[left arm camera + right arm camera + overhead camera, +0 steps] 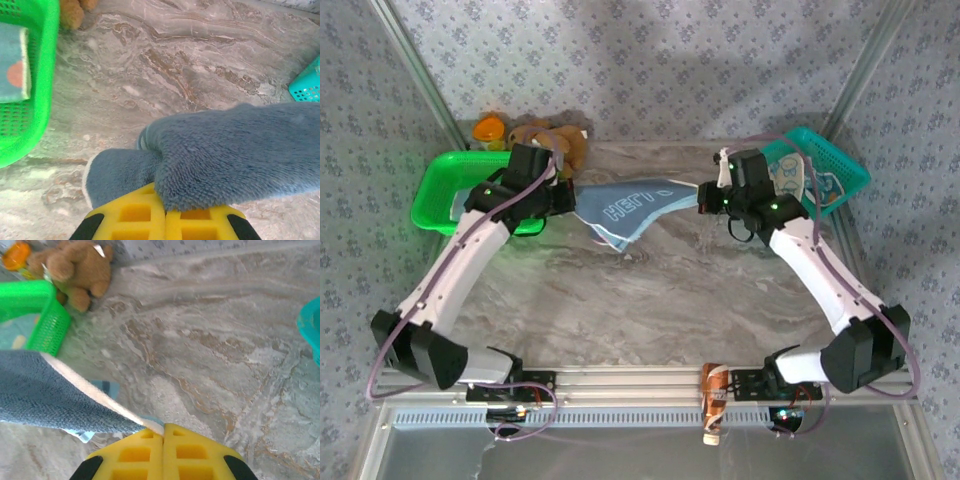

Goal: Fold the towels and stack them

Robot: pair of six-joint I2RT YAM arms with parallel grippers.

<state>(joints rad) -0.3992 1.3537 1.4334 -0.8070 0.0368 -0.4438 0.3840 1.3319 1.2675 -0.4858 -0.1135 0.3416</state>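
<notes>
A blue-grey towel point(630, 207) with white lettering hangs stretched above the marble table between my two grippers. My left gripper point(568, 200) is shut on its left end; in the left wrist view the yellow jaws point(165, 195) pinch the fluffy towel point(225, 155). My right gripper point(703, 197) is shut on the right corner; the right wrist view has the jaws point(163, 430) closed on the white-edged towel point(45, 395). A blue-green towel with an orange dot point(12, 65) lies in the green basket point(435, 205). A pale towel with blue motifs point(790, 180) lies in the teal basket point(840, 170).
A brown plush toy point(545, 135) and an orange object point(488, 128) sit at the back left behind the green basket. A small orange-brown item point(713, 395) lies on the rail at the near edge. Bare marble table point(670, 290) spreads between the arms.
</notes>
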